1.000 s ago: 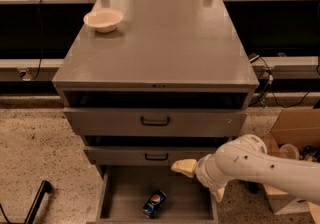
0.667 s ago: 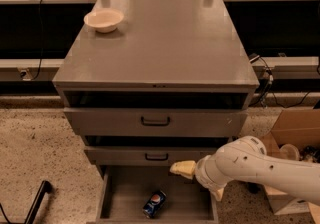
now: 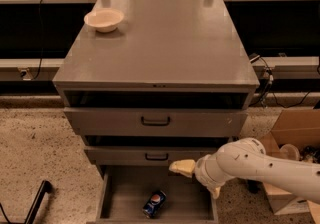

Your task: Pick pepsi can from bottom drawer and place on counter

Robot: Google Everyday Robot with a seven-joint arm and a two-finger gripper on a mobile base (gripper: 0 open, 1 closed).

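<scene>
The pepsi can point(image 3: 154, 203) lies on its side on the grey floor of the open bottom drawer point(image 3: 120, 198), near the front middle. My gripper point(image 3: 195, 182) hangs over the drawer's right half, above and to the right of the can and not touching it. It is open and empty, with one cream fingertip point(image 3: 181, 167) pointing left just under the middle drawer's front. The counter point(image 3: 160, 43) is the wide grey cabinet top above.
A white bowl point(image 3: 104, 19) stands on the counter's back left corner. Two upper drawers with black handles point(image 3: 155, 121) sit slightly open above the bottom drawer. A cardboard box point(image 3: 292, 133) stands on the speckled floor to the right. A black bar point(image 3: 37, 199) lies at the lower left.
The gripper has edged very slightly left over the drawer. The can and the drawers have not moved.
</scene>
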